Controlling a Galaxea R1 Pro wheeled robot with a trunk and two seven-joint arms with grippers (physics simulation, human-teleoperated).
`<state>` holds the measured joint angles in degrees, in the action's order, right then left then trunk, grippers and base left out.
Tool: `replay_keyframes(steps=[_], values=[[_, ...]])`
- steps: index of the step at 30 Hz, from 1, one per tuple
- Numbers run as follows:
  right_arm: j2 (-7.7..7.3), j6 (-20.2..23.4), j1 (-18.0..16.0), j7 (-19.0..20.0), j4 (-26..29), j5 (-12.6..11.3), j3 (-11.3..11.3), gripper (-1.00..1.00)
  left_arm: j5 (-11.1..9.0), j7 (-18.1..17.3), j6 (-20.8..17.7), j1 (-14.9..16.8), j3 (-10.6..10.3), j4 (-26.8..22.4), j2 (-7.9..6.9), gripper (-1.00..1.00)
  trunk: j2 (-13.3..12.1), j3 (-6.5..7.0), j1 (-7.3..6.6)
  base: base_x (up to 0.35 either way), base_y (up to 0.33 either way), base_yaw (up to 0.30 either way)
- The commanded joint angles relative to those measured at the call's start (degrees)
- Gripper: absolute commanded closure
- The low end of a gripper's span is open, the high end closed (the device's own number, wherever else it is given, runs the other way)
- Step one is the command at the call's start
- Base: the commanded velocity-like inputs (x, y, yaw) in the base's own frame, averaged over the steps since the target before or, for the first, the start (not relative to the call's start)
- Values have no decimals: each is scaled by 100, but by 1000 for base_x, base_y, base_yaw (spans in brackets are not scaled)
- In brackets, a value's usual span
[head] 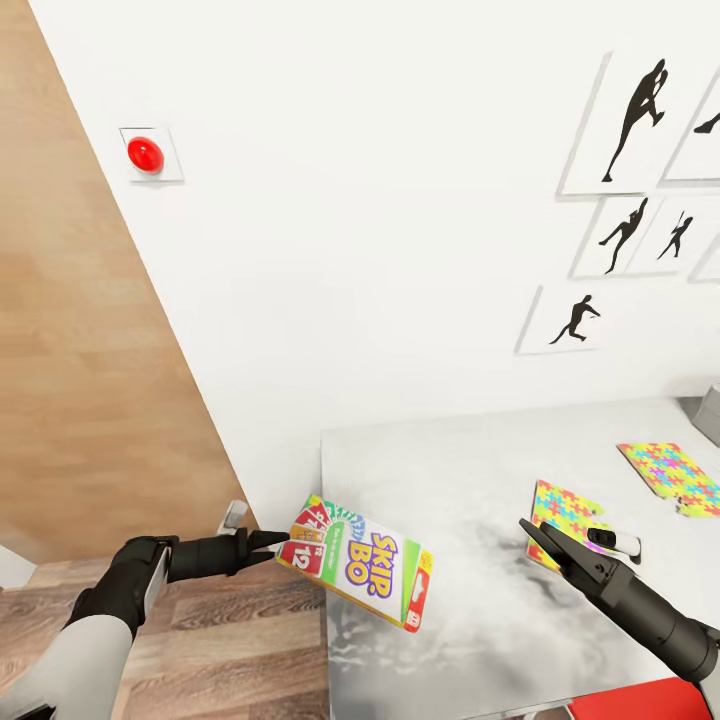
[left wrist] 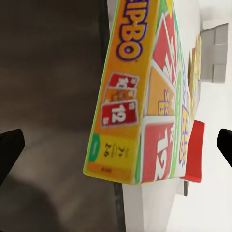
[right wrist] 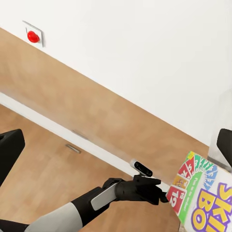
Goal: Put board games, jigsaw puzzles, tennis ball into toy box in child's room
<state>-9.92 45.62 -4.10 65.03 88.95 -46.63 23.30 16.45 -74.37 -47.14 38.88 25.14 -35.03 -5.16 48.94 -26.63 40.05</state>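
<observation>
Nearest to us, the black left gripper point(head: 272, 548) is open around a corner of the flat white cardboard board game point(head: 358, 573) with green edges and a printed card cover. The box hangs over the left edge of the pale grey table point(head: 480, 620), resting on its top. Its long axis runs from the gripper obliquely across the table edge, the far end pointing toward the robot's right and slightly nearer us, cover face upward. In the left wrist view the box point(left wrist: 145, 96) stands between the wide-open dark fingertips with clear space on both sides.

The black right gripper point(head: 537, 540) hovers above the table with its fingers spread and nothing between them.

Beyond it lie two thin multicolour jigsaw puzzles, one point(head: 560, 515) just behind the right gripper and one point(head: 672, 478) farther right. At the far right edge a light grey toy box point(head: 708, 410) shows in part.

We judge the step to be reaching to grasp this game with the left gripper. The next move calls for bringing the left gripper onto the box, then closing its fingers.
</observation>
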Motion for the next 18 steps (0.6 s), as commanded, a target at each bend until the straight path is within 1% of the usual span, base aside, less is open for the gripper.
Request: replay_keyframes(steps=[1,9,18], values=[[-1,35,-3,1,0,-24,3,-100,60,-51,-58,6,30,-4,5,-100,5,-6,1,0,-8,0],[-1,35,-3,1,0,-22,0,-100,60,-51,-62,6,33,-4,6,-100,5,-6,1,0,-57,0],[-2,35,-3,1,0,-22,6,-100,60,-51,-66,6,34,-4,-2,-100,5,-6,1,0,-13,0]])
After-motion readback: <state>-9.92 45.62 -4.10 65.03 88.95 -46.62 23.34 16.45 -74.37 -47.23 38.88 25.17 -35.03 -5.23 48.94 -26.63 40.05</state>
